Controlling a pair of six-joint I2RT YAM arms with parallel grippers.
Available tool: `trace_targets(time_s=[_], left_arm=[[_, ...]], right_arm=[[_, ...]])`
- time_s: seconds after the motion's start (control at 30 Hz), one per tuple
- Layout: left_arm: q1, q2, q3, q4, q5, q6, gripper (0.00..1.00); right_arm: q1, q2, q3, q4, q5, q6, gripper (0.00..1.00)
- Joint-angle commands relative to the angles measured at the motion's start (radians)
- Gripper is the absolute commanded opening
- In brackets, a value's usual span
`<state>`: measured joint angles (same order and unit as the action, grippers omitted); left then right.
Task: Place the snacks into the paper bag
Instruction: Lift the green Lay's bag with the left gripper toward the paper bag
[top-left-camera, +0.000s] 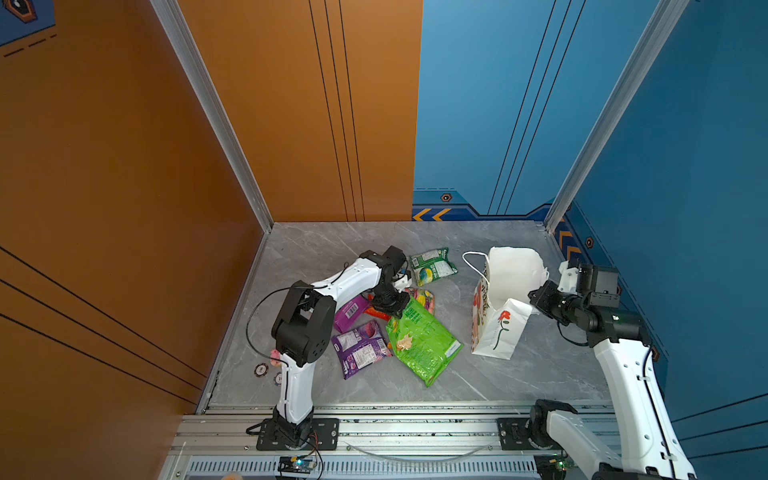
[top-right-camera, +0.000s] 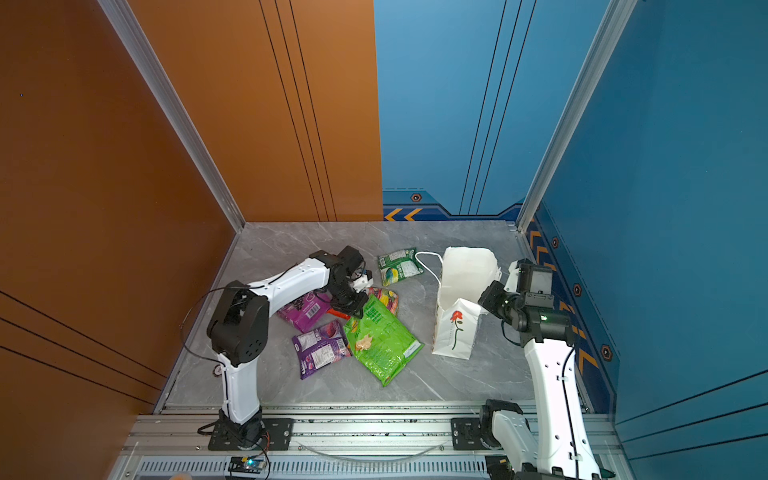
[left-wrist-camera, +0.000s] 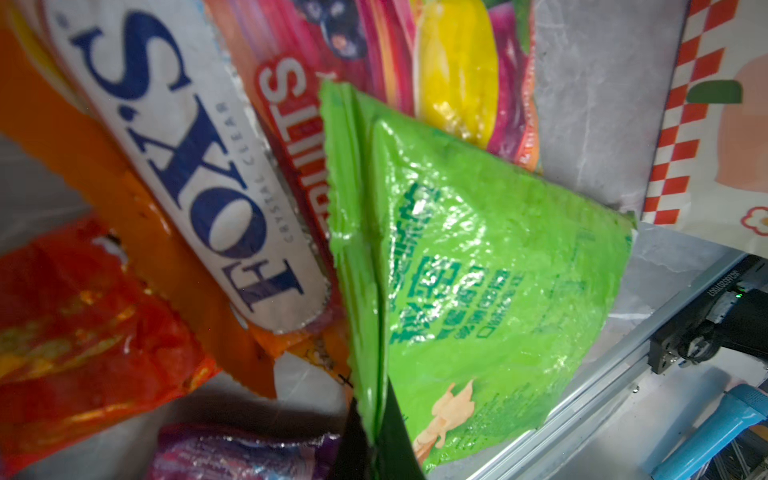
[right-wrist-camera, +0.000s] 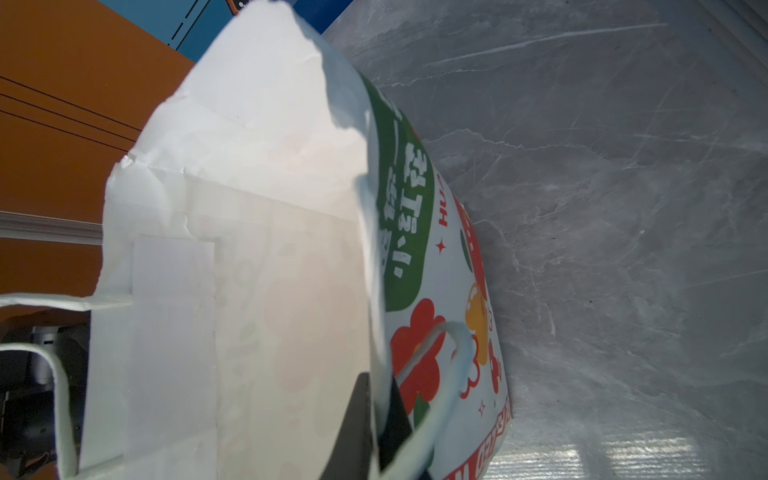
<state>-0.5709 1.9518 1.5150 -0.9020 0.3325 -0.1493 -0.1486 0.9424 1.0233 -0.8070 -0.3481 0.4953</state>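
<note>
- At the far left, beside the left arm's base, a small pink toy (top-left-camera: 274, 356) and a poker chip (top-left-camera: 260, 369) are lying on the grey table (top-left-camera: 519, 382).
- Two purple packets (top-left-camera: 360, 348) are lying flat just right of that arm, one behind the other, both outside the bag.
- The left gripper (left-wrist-camera: 374, 444) is clenching the sealed edge of the large green packet (top-left-camera: 422, 347), with its dark fingers (left-wrist-camera: 397, 436) pressing on either side of the seam. In both top views the rest of the packet is resting on the table.
- Close to that grip, the FOX'S packet (left-wrist-camera: 187, 166) is lying partly under the green packet's corner, and a red-orange packet (left-wrist-camera: 83, 316) is lying beside it.
- A small green packet (top-left-camera: 433, 266) is lying farther back, apart from the pile.
- The paper bag (top-left-camera: 500, 332) is standing on the right half of the table with its mouth gaping upward. Its red flower face is turned toward the rail, and a cord handle (top-left-camera: 471, 259) is drooping off its left side.
- The right gripper (right-wrist-camera: 376, 419) is pinching the bag's rim on the right side, its jaws closed on the paper wall.
</note>
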Motion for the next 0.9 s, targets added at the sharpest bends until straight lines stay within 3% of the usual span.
trace_targets(time_s=[0.0, 0.3, 0.7, 0.87], left_arm=[[-0.027, -0.129, -0.053, 0.079, -0.023, -0.069, 0.0], [-0.084, -0.355, -0.149, 0.223, -0.091, -0.2, 0.0], [-0.127, -0.557, -0.046, 0.276, -0.218, -0.239, 0.0], [-0.119, -0.592, 0.063, 0.286, -0.268, -0.245, 0.0]], right_arm=[[0.01, -0.005, -0.002, -0.004, -0.008, 0.011, 0.07], [0.012, -0.01, 0.004, -0.012, -0.003, 0.006, 0.07], [0.017, -0.013, 0.03, -0.015, 0.015, -0.001, 0.07], [0.035, -0.007, 0.053, -0.017, 0.043, 0.002, 0.07]])
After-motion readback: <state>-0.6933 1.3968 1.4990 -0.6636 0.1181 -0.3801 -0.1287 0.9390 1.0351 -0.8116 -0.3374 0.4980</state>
